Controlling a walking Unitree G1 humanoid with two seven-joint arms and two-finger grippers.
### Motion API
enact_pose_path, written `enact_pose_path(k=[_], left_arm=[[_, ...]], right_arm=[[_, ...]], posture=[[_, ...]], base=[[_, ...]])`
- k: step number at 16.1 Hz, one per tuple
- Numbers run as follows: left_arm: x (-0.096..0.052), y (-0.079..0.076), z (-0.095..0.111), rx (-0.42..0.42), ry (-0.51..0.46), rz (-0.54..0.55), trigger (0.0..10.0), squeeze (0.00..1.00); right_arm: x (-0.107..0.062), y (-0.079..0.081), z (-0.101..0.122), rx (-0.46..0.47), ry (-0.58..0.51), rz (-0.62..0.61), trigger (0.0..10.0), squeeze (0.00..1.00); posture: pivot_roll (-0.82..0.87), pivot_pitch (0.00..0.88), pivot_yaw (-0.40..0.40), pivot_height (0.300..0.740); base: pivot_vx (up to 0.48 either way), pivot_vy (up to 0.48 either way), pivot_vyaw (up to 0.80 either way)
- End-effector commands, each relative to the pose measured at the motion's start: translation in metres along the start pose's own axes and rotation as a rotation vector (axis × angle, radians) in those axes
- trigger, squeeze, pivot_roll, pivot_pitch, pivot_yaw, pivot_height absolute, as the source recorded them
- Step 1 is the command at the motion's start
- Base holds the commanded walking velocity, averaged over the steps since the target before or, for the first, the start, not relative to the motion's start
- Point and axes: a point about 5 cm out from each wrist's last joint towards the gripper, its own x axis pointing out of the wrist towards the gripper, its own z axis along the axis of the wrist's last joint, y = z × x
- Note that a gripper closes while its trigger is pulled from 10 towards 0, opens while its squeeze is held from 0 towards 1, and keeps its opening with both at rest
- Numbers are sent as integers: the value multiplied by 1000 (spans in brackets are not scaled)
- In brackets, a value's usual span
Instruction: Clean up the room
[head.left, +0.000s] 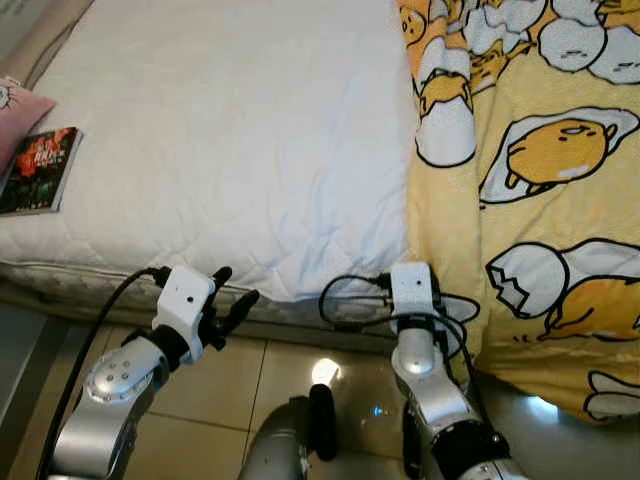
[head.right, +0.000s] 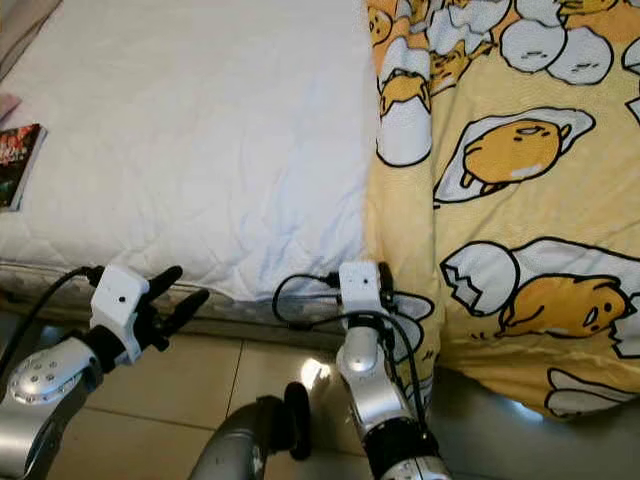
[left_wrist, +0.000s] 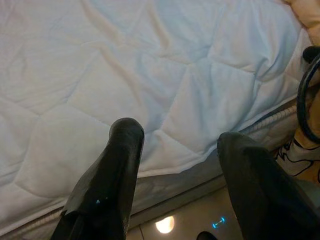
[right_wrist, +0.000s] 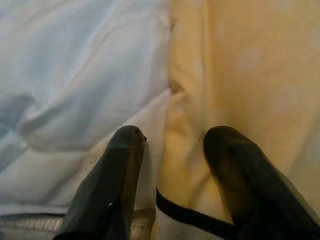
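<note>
I see the white mattress across most of my view, a wide bare stretch running to its near edge. The yellow blanket covers its right side and hangs over that edge. A book lies at the far left edge. Left gripper — fingers spread, holding nothing — sits at the near edge. Right gripper, fingers apart, points at the blanket's hem.

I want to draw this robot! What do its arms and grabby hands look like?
Both arms are shiny silver with round joints. Each wrist carries a white boxy block and looping black cables. The left gripper has two long black fingers with rounded tips, and the right gripper has the same.
</note>
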Motion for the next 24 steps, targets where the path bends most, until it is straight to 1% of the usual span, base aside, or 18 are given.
enact_pose_path(k=[1,4,5,6,7,8,9,10,11,12,13,16,17,18,21,23,24], left_arm=[[-6,2,-9,3,44,4,10000,0],[-7,3,-9,7,46,2,10000,0],[-6,3,-10,6,48,2,10000,0],[-6,3,-10,5,48,1,10000,0],[-5,1,-10,2,48,-3,10000,0],[-5,0,-10,1,47,-6,10000,0],[-4,-1,-10,0,45,-9,10000,0],[-4,-1,-10,0,46,-9,10000,0],[-4,-1,-11,-1,46,-10,10000,0],[-4,-1,-11,-1,46,-10,10000,0],[-3,-1,-11,-2,47,-10,10000,0],[-2,-2,-10,-3,45,-8,10000,0],[-3,-2,-11,-3,46,-3,10000,0],[-3,-2,-11,-4,46,-2,10000,0],[-3,-3,-11,-6,44,1,10000,0],[-2,-4,-11,-9,41,4,10000,0],[-1,-4,-11,-10,40,4,10000,0]], right_arm=[[-4,6,-4,-13,9,11,10000,1000],[-5,4,-1,-28,-13,-18,10000,1000],[-5,3,3,-101,-60,-34,10000,1000],[-5,3,4,-118,-69,-41,10000,1000],[-4,-2,2,-143,-64,-59,10000,1000],[-4,-3,-1,-141,-44,-63,10000,1000],[-2,-5,-6,-157,-11,-66,10000,541],[-2,-5,-9,-152,6,-66,10000,0],[-2,-4,-14,-131,36,-52,10000,0],[-3,-4,-14,-126,42,-50,10000,0],[-4,-1,-19,-91,79,-31,10000,0],[-4,3,-32,54,220,-5,10000,0],[-5,14,-33,181,269,70,0,0],[-5,18,-30,203,262,97,0,0],[-5,27,-22,225,230,147,0,0],[-8,35,-23,267,248,207,0,0],[-11,39,-28,258,288,239,0,0]], posture=[[149,299,225,740],[145,302,225,740],[138,305,224,740],[136,306,224,740],[133,305,225,740],[130,307,226,740],[130,308,226,740],[129,310,227,740],[130,312,227,740],[130,312,227,740],[132,315,227,740],[135,318,223,740],[135,320,220,740],[136,321,219,740],[134,319,213,740],[131,321,210,740],[130,320,210,740]], base=[[0,0,0],[0,0,0],[0,0,0],[0,0,0],[0,0,0],[0,0,0],[0,0,0],[0,0,0],[0,0,0],[0,0,0],[0,0,0],[0,0,0],[0,0,0],[0,0,0],[0,0,0],[0,0,0],[0,0,0]])
